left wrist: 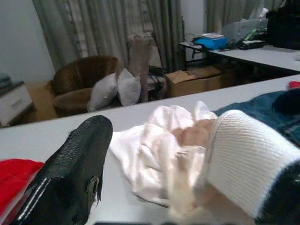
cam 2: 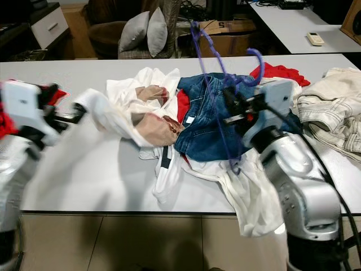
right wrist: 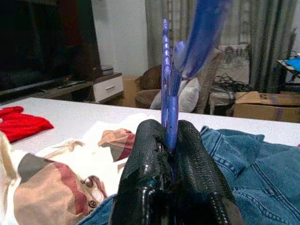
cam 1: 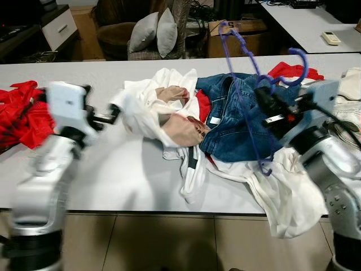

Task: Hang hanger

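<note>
While clamping blue hanger (cam 1: 248,68), right gripper (cam 1: 263,96), jaws closed

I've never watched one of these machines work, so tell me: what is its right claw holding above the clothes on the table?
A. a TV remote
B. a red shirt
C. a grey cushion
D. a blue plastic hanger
D: the right gripper has its two black fingers shut on the thin blue hanger, which it holds up over the blue jeans.
</note>
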`<state>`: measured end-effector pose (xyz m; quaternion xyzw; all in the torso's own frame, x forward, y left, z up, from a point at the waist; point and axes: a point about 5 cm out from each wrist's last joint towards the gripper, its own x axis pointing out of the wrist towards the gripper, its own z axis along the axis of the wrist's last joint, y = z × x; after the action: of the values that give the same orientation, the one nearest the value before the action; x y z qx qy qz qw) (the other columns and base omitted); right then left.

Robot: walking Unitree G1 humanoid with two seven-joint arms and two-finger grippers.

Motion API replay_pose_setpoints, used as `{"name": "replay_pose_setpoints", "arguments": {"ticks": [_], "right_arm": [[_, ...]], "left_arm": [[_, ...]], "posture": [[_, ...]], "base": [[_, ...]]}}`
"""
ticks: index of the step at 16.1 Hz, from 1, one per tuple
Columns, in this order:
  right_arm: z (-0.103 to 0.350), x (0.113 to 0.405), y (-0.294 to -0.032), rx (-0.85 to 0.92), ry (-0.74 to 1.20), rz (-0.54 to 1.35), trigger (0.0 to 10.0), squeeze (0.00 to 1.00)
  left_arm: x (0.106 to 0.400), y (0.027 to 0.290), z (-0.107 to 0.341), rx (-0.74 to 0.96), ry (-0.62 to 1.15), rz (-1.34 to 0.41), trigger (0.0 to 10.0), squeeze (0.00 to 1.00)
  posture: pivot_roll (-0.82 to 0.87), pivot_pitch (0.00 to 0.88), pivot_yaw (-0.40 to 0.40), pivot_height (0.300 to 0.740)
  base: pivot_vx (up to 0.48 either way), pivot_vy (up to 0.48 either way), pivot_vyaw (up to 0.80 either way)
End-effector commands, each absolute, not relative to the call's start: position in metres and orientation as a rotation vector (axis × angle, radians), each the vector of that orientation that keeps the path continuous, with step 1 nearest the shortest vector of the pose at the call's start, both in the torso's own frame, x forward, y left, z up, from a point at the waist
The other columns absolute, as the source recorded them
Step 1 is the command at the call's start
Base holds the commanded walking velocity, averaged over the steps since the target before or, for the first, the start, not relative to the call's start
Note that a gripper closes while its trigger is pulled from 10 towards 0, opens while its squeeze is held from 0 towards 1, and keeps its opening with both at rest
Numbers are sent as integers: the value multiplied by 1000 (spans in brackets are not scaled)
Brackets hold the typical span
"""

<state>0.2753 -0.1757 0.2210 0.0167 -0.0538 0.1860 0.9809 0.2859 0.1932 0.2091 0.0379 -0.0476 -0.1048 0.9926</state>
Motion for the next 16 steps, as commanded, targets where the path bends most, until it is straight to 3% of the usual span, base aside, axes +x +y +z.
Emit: {"name": "replay_pose_setpoints", "arguments": {"ticks": [1, 2, 3, 4, 8, 10, 13, 16], "right_arm": [[222, 273, -172, 20, -111, 366, 10000, 0], [221, 271, -171, 3, -105, 364, 10000, 0], [219, 269, -173, -20, -94, 364, 10000, 0], [220, 268, -179, -50, -85, 363, 10000, 0], [225, 268, -191, -125, -77, 344, 10000, 0], [229, 264, -201, -181, -70, 343, 10000, 0], [240, 262, -217, -126, -99, 360, 10000, 0], [246, 267, -220, -84, -133, 377, 10000, 0]], "left_arm": [[284, 188, 212, 84, -93, -242, 10000, 0], [279, 177, 208, 147, -74, -368, 10000, 0], [271, 166, 200, 278, -23, -532, 10000, 804], [268, 168, 189, 449, 80, -616, 10000, 1000], [273, 181, 196, 596, 98, -752, 10000, 1000], [276, 199, 207, 653, 131, -821, 10000, 1000], [279, 236, 259, 426, 4, -821, 10000, 1000], [289, 243, 279, 258, -162, -772, 10000, 1000]], "posture": [[-154, 0, 90, 740], [-162, 0, 96, 740], [-166, 0, 97, 740], [-169, 0, 97, 740], [-195, 0, 117, 740], [-204, 0, 129, 740], [-169, 0, 130, 740], [-160, 0, 146, 740]], "base": [[0, 277, 0], [0, 0, 0], [0, 0, 0], [0, 0, 0], [0, 0, 0], [0, 0, 0], [0, 0, 0], [0, 0, 0]]}}
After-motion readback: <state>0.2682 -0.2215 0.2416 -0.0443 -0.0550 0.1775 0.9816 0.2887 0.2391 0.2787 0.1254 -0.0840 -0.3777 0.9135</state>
